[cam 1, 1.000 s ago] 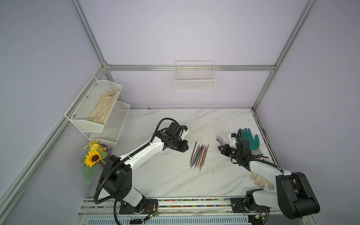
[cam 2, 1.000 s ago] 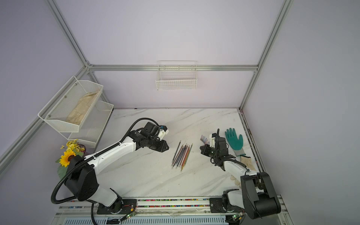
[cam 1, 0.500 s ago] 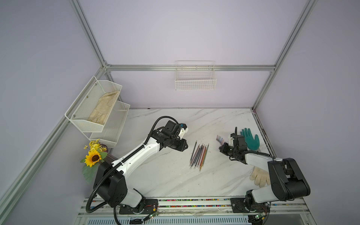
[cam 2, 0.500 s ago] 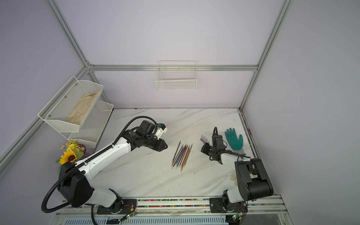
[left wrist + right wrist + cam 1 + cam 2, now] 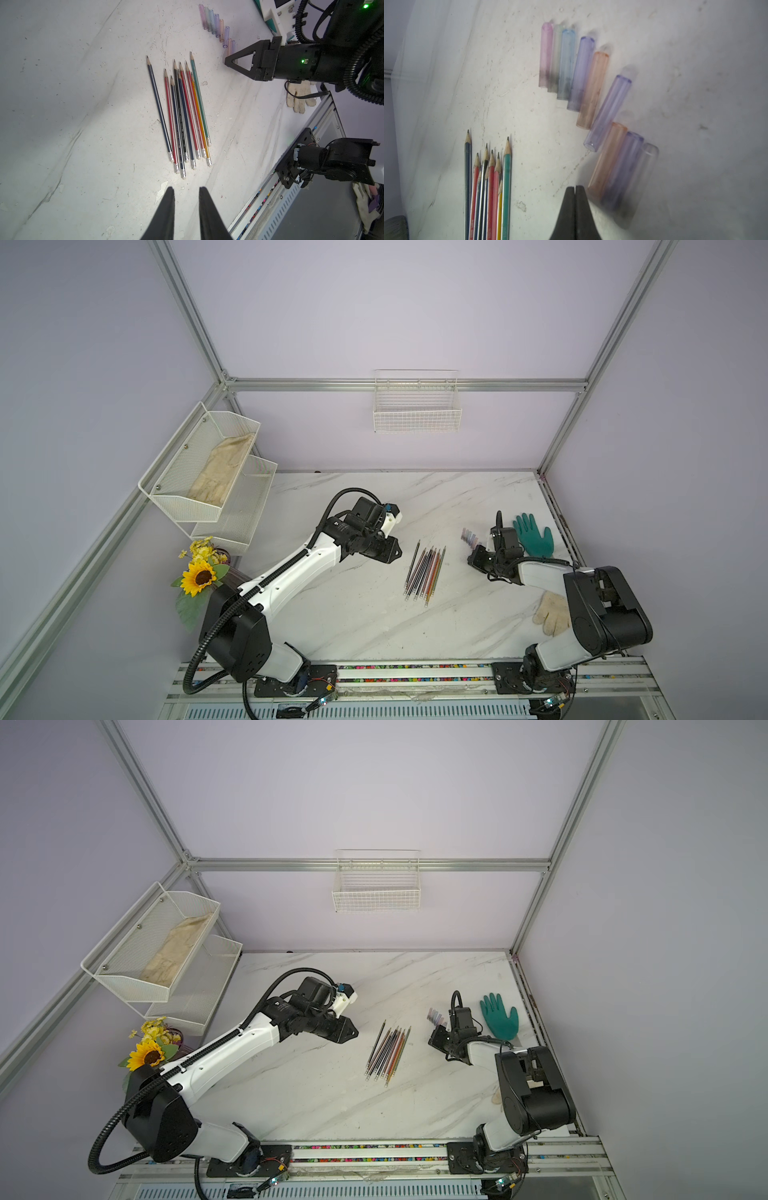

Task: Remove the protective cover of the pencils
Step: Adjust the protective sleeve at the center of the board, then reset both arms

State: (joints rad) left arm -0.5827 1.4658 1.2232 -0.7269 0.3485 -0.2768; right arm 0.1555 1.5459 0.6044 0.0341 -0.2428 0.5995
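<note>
Several bare-tipped pencils lie side by side mid-table, also clear in the left wrist view and the right wrist view. Their protective covers, translucent coloured caps, lie off the pencils in a row to their right. My left gripper hovers left of the pencils, open by a narrow gap with nothing in it. My right gripper sits just beside the nearest caps, shut and empty.
A teal glove lies behind the right arm and a white glove beside its base. A wire rack holding a glove and a sunflower stand at the left. A wire basket hangs on the back wall.
Both arms have shifted their rear links slightly; the right elbow folded back toward its base. The right gripper's tips have come down toward the table; the left's stay nearly in place. Pencils and caps have not moved.
</note>
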